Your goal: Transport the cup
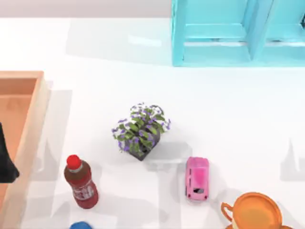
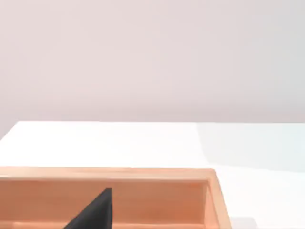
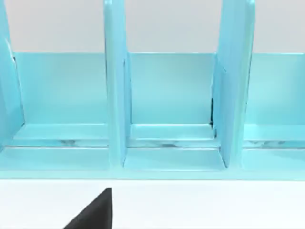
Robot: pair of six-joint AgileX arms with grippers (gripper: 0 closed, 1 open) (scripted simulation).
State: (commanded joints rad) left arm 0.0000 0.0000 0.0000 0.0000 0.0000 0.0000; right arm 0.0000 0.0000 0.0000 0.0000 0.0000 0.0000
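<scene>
I see cup (image 1: 256, 213) at lower right of top frame, on white surface (image 1: 228, 119): glossy orange, round, small loop handle. Soda bottle (image 1: 82, 183) label unreadable. My hands' state: cannot tell.

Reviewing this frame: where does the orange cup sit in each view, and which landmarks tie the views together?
Top view: the cup is at the bottom edge, just right of the pink toy car.
Left wrist view: looks at the wooden tray instead.
Right wrist view: looks at the blue shelf instead.
Landmarks: the tray lies at the top view's left edge, the shelf at its top right.
</scene>
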